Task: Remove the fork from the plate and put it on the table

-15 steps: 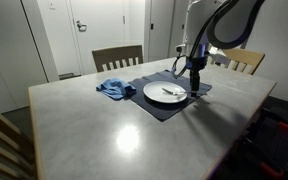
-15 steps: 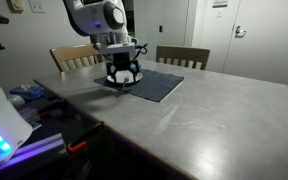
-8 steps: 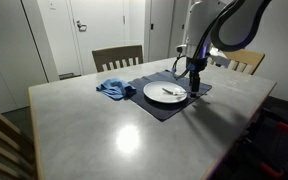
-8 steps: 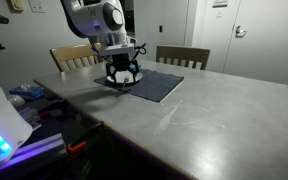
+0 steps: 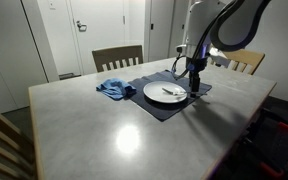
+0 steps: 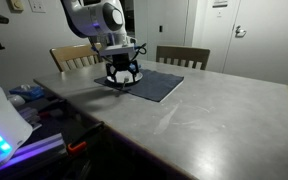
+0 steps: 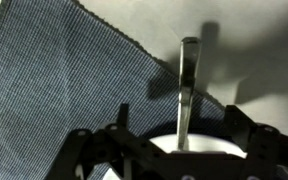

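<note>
Nothing has shifted since half a second back: the arm [image 5: 219, 25] sits exactly where it was. Reading left to right in an exterior view, a crumpled blue cloth [image 5: 114, 89] lies on the table [image 5: 84, 125]. Then comes the plate [image 5: 152, 95] on its dark placemat [image 5: 164, 108], with the fork [image 5: 171, 92] lying across the plate and the gripper [image 5: 195, 88] low at the plate's right-hand rim. Over to the wrist view: fingers [image 7: 121, 118] spread wide, the fork running up between them, touched by neither. Its lower end is over the white plate and its upper end reaches past the placemat's edge; whether it's lifted, can't tell. From the opposite exterior view, the gripper body blocks plate and fork only partly. A wooden chair [image 5: 117, 57] stands behind the table.
</note>
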`<state>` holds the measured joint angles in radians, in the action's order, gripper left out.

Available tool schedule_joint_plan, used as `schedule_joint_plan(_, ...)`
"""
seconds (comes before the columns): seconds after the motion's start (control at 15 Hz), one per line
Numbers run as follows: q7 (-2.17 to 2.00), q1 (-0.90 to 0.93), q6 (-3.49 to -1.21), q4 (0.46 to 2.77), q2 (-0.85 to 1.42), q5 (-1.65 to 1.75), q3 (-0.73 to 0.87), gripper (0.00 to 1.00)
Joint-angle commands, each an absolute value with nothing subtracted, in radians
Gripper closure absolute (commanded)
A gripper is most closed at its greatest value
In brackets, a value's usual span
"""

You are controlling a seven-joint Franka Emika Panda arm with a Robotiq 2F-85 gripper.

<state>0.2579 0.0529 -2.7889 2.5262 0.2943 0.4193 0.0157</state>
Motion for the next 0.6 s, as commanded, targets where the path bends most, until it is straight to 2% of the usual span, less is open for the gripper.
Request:
schedule_joint_plan(0.0, 0.321, 0.023, -2.797, 2.505, 0.325, 0.377, -0.012, 0.08)
schedule_joint_plan(0.2, 0.356, 0.015, -2.788, 2.489, 0.336, 0.350, -0.027, 0.20)
schedule_joint_plan(0.53, 0.406, -0.001, -2.789, 2.466, 0.367, 0.307, -0.049, 0.30)
